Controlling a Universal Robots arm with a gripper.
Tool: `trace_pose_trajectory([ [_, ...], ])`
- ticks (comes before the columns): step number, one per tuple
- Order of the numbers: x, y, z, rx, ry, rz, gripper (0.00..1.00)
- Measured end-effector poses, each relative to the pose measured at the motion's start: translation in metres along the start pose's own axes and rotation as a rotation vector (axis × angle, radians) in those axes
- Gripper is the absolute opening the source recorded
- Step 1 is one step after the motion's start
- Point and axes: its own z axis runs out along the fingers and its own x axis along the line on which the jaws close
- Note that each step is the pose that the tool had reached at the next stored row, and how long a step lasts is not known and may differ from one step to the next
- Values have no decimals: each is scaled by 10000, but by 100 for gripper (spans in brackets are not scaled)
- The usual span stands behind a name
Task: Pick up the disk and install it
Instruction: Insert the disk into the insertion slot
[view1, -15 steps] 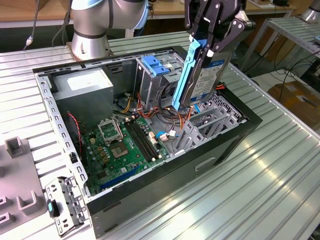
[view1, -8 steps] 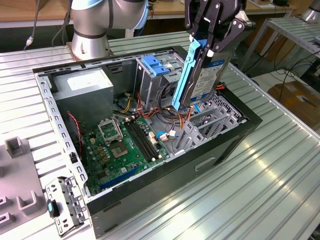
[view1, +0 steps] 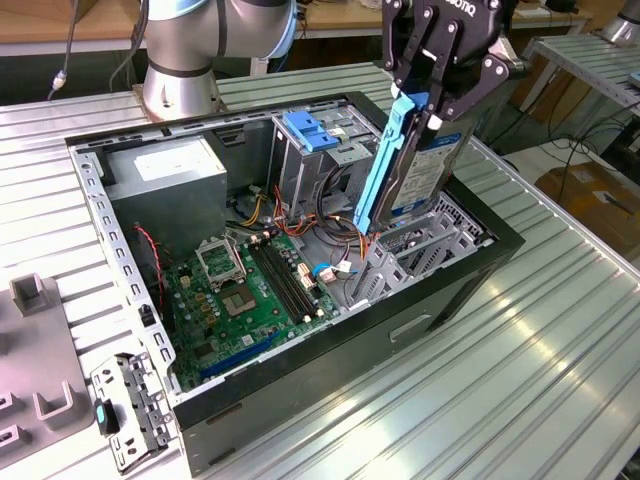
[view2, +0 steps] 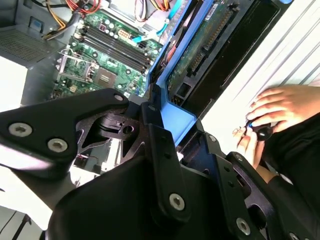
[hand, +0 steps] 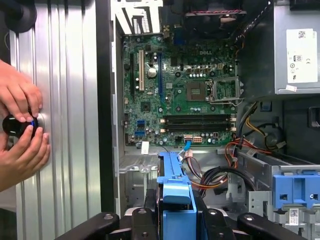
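The disk (view1: 425, 165), grey metal with a blue carrier edge, hangs on end in my black gripper (view1: 432, 90), which is shut on its upper end. Its lower end reaches down to the grey drive bay (view1: 425, 240) at the open computer case's corner on the exterior view's right. The blue carrier (hand: 175, 192) runs out from between my fingers in the first wrist view. In the second wrist view the disk's underside with its green board (view2: 202, 47) and the blue carrier (view2: 172, 112) point toward the case.
The open case (view1: 300, 400) holds a green motherboard (view1: 250, 300), a grey power supply box (view1: 165, 175), cables and a blue latch (view1: 305, 130). A person's hands (hand: 20, 130) hold a small black knob on the ribbed metal table (view1: 520, 360) beside the case. Grey fixtures (view1: 40, 400) sit at the exterior view's left.
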Motion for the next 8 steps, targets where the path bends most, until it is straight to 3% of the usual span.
trace_pose_trajectory([
  [1, 9, -19, 7, 0, -1, 0, 37],
  [5, 14, -195, 51, 0, 2, 0, 37],
  [8, 13, -264, 65, -1, 4, 0, 37],
])
